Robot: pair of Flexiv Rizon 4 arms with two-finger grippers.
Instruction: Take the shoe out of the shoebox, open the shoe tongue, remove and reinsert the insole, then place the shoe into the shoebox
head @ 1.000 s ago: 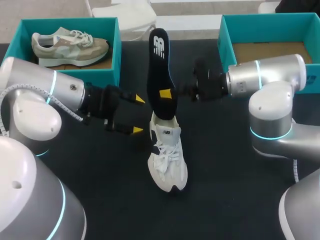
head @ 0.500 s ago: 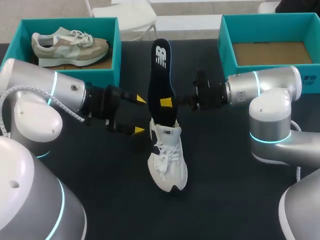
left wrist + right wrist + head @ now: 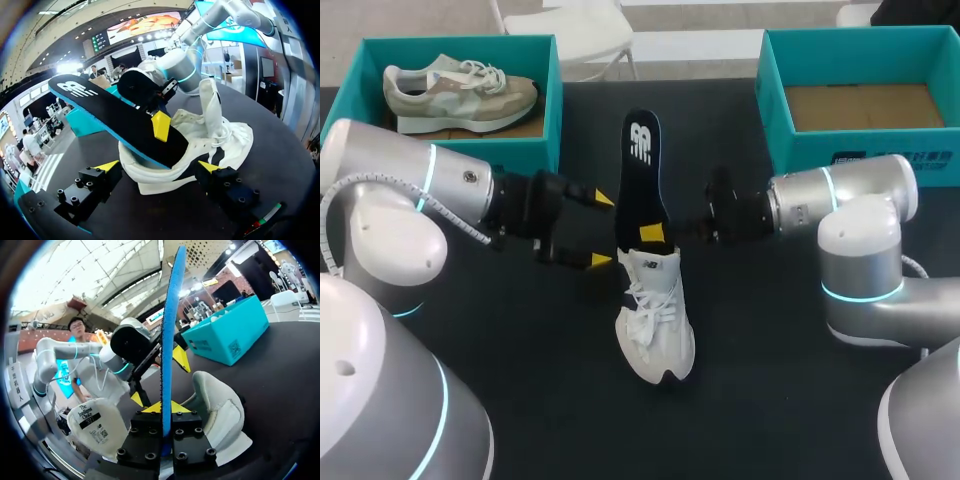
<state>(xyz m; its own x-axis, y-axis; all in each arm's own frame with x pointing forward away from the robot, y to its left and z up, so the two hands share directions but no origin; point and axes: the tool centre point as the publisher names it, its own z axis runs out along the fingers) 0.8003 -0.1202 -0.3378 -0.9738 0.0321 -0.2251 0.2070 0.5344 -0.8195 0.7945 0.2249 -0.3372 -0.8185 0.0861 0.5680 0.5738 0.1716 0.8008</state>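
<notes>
Pinching insole (image 3: 642, 175) in my right gripper (image 3: 655, 233) | long axis up-frame, lower end in shoe (image 3: 655, 320) opening, frame centre | left gripper (image 3: 601, 230) wide open, just left of heel.

Matt black insole (image 3: 638, 170), white cloth shoe (image 3: 656, 322), matt dark table (image 3: 520, 340).

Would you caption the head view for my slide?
Right gripper holds black insole standing in white shoe; open left gripper alongside.
</notes>
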